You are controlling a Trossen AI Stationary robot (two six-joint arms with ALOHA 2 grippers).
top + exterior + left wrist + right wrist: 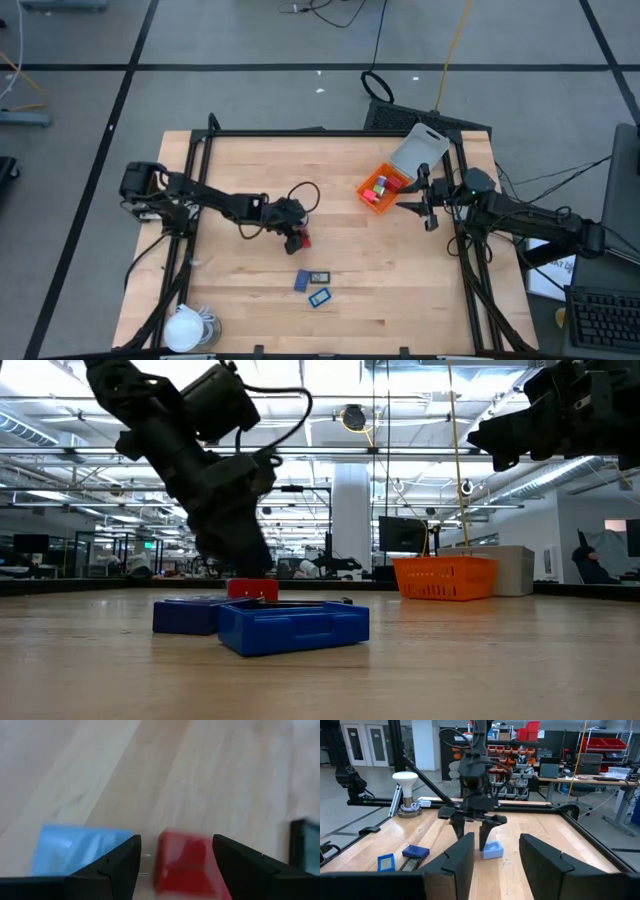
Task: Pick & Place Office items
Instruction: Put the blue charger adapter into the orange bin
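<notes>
My left gripper [295, 234] is open near the table's middle, pointing down. In the left wrist view its fingers stand on either side of a red block [185, 865] lying on the wood; a gap shows beside one finger. A pale blue block [75, 851] lies just outside that same finger. The red block [302, 241] also shows in the high view. Two blue flat rectangles [301, 281] [320, 297] and a dark one [319, 276] lie nearer the near edge. My right gripper [418, 198] is partly shut and hovers beside the orange tray [383, 190].
The orange tray with a grey bin beside it sits at the far right and holds small pieces. A white round lump with a cord [186, 326] lies at the near left corner. A black frame [300, 132] borders the table. Bare wood spreads between the blue pieces and the tray.
</notes>
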